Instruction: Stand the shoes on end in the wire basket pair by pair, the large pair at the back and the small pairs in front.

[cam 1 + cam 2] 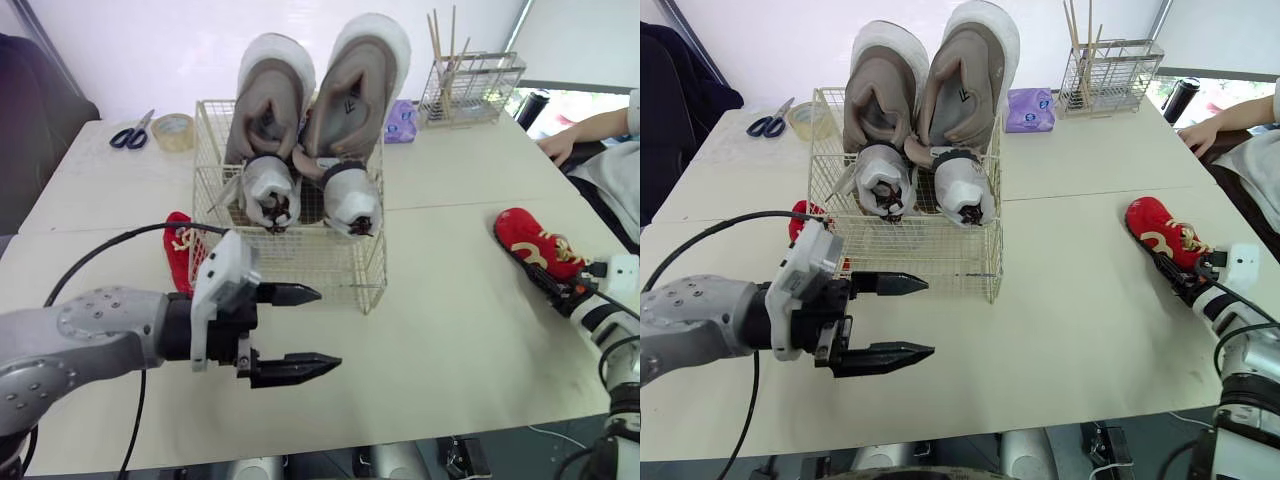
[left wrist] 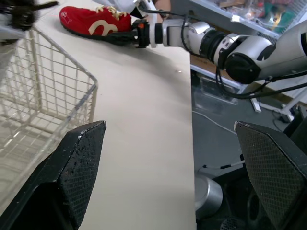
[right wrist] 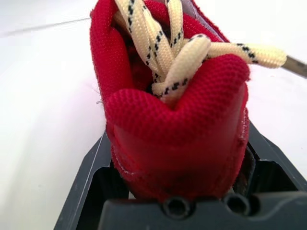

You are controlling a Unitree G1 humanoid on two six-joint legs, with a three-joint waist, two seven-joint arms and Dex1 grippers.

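Observation:
A wire basket (image 1: 330, 272) stands mid-table. Two large tan shoes (image 1: 270, 95) (image 1: 358, 85) stand on end at its back. In front of them stands a small grey-and-white pair (image 1: 268, 192) (image 1: 352, 200). One small red shoe (image 1: 179, 250) lies on the table against the basket's left side. Its match, a red shoe (image 1: 535, 245) with cream laces, lies at the table's right edge, and my right gripper (image 1: 556, 286) is shut on its heel (image 3: 177, 143). My left gripper (image 1: 328, 328) hovers open in front of the basket, holding nothing.
Scissors (image 1: 130, 133) and a tape roll (image 1: 173, 131) lie at the back left. A purple packet (image 1: 401, 122) and a wire rack (image 1: 472, 88) with sticks sit at the back right. A person's hand (image 1: 558, 143) rests on the far right edge.

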